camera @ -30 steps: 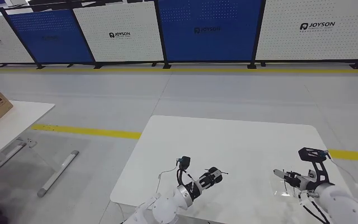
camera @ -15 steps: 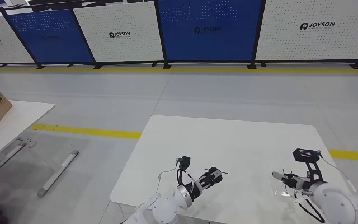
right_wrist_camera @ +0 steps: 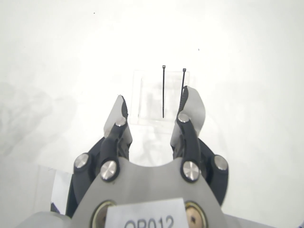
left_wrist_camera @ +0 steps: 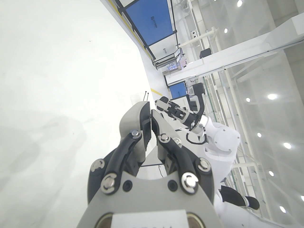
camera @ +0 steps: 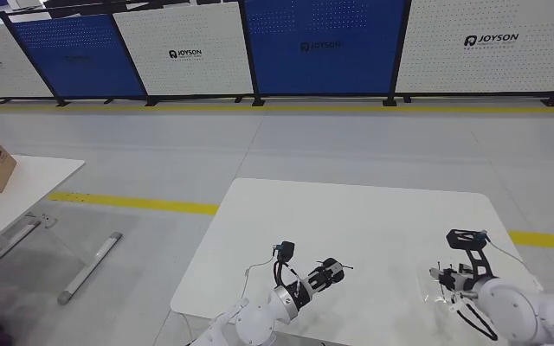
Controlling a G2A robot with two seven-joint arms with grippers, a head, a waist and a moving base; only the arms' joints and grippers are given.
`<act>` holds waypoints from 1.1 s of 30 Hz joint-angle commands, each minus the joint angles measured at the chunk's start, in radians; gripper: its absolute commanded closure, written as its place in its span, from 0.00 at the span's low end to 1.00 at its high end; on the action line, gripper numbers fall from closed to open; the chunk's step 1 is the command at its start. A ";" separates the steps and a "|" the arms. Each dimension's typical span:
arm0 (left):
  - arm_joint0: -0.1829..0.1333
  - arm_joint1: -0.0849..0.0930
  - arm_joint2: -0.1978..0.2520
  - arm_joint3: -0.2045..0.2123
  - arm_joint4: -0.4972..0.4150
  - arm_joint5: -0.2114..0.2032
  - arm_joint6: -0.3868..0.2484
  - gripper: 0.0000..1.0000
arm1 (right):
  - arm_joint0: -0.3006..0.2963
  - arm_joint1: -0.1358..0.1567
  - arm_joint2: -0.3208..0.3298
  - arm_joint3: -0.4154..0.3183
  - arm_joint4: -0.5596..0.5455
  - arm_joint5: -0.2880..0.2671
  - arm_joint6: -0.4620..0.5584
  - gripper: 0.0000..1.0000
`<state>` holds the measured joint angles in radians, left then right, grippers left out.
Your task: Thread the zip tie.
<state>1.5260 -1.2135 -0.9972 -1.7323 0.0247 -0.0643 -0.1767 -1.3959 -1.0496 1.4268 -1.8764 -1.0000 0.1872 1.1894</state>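
At the lower middle of the top view my left gripper (camera: 338, 268) sits clenched on a black zip tie, low over the white table (camera: 346, 216). Toward the lower right, my right gripper (right_wrist_camera: 154, 94) is spread wide over a clear plate (right_wrist_camera: 147, 84), where two black zip ties (right_wrist_camera: 163, 91) lie side by side. One tie sits between the fingers and the other runs just beside one fingertip. I'd judge this as the pick-up step, since no second tie is held and nothing is threaded yet. Next I'd have to settle on one tie, come down squarely and pinch it without dragging its neighbour. Compared with a second ago, the right arm's wrist has edged left and its gripper sits lower over the plate. The left arm hasn't budged.
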 commanded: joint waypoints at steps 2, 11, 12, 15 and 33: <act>0.000 0.000 0.000 0.000 0.000 0.000 0.000 1.00 | 0.008 -0.001 -0.009 0.009 -0.022 0.021 0.010 0.58; 0.000 0.000 0.000 0.000 0.000 0.000 0.000 1.00 | 0.039 -0.009 -0.058 0.041 -0.078 0.068 0.033 0.64; 0.000 0.000 0.000 0.000 0.000 0.000 0.000 1.00 | 0.042 -0.010 -0.061 0.045 -0.080 0.069 0.035 0.64; 0.000 0.000 0.000 0.000 0.000 0.000 0.000 1.00 | 0.054 -0.012 -0.070 0.062 -0.081 0.069 0.042 0.62; 0.000 0.000 0.000 0.000 0.000 0.000 0.000 1.00 | 0.134 -0.030 -0.134 0.192 -0.080 0.056 0.066 0.69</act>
<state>1.5260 -1.2135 -0.9972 -1.7323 0.0247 -0.0643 -0.1767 -1.2641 -1.0788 1.2944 -1.6883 -1.0801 0.2441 1.2559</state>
